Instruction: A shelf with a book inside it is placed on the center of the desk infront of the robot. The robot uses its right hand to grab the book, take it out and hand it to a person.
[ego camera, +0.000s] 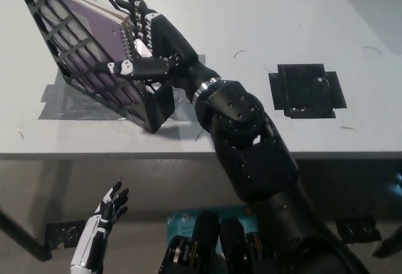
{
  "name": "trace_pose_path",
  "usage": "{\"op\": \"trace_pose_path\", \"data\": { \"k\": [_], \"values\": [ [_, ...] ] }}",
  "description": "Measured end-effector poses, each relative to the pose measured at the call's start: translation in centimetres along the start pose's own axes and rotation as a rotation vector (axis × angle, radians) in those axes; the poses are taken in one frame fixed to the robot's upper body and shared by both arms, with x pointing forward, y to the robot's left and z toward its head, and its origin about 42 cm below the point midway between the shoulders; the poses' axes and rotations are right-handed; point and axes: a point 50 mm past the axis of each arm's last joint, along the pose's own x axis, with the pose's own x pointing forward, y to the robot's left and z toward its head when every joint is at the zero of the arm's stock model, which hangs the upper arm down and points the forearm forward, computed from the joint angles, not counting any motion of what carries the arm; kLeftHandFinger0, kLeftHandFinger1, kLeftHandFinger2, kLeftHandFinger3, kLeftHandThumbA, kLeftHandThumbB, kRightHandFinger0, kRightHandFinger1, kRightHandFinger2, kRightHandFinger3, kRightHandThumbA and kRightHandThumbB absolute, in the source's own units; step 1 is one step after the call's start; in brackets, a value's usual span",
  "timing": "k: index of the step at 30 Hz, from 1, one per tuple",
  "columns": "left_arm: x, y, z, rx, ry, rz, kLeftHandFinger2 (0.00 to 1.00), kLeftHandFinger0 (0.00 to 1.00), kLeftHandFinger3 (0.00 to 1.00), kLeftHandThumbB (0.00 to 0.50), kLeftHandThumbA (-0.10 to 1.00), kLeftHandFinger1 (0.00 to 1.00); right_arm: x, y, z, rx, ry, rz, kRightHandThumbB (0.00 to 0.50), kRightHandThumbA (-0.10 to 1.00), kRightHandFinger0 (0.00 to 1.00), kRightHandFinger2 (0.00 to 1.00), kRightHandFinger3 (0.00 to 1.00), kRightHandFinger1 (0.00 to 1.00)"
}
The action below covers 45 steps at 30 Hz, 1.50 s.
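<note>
The book leans inside the tilted black shelf taped to the table, and I see my right hand spread at its spiral edge, not yet clasping, left hand idle below.
</note>
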Motion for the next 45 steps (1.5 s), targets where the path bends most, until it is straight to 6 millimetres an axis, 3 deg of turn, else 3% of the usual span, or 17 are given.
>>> {"op": "trace_pose_path", "data": {
  "k": [5, 11, 15, 23, 30, 41, 45],
  "values": [
    [0.1, 0.0, 0.2, 0.0, -0.002, -0.001, 1.0, 1.0, 1.0, 0.223, 1.0, 1.0, 0.4, 0.1, -0.4, -0.001, 0.022, 0.003, 0.326, 1.0, 1.0, 1.0, 1.0, 1.0],
    [0.5, 0.0, 0.6, 0.008, -0.008, -0.008, 1.0, 1.0, 1.0, 0.2, 1.0, 1.0, 0.7, 0.3, -1.5, 0.01, 0.061, 0.011, 0.337, 1.0, 1.0, 1.0, 1.0, 1.0],
    [0.5, 0.0, 0.6, 0.018, -0.007, -0.015, 1.0, 1.0, 1.0, 0.211, 1.0, 1.0, 1.0, 0.5, -1.8, 0.014, 0.08, 0.014, 0.371, 1.0, 1.0, 1.0, 1.0, 1.0],
    [0.5, -0.1, 0.6, 0.035, -0.005, -0.027, 1.0, 1.0, 1.0, 0.251, 1.0, 1.0, 1.4, 0.7, -3.4, 0.026, 0.144, 0.015, 0.366, 1.0, 1.0, 1.0, 1.0, 1.0],
    [0.6, 0.0, 0.6, 0.049, 0.001, -0.032, 1.0, 1.0, 1.0, 0.262, 1.0, 1.0, 1.9, 0.7, -3.8, 0.022, 0.17, 0.016, 0.406, 1.0, 1.0, 1.0, 1.0, 1.0],
    [1.2, 0.1, 1.0, 0.071, -0.013, -0.038, 1.0, 1.0, 1.0, 0.282, 1.0, 1.0, 2.9, 0.6, -3.2, 0.013, 0.162, 0.018, 0.411, 1.0, 1.0, 1.0, 1.0, 1.0],
    [1.3, 0.1, 1.2, 0.073, -0.017, -0.039, 1.0, 1.0, 1.0, 0.29, 1.0, 1.0, 2.9, 0.6, -3.2, 0.016, 0.164, 0.016, 0.384, 1.0, 1.0, 1.0, 1.0, 1.0]
  ]
}}
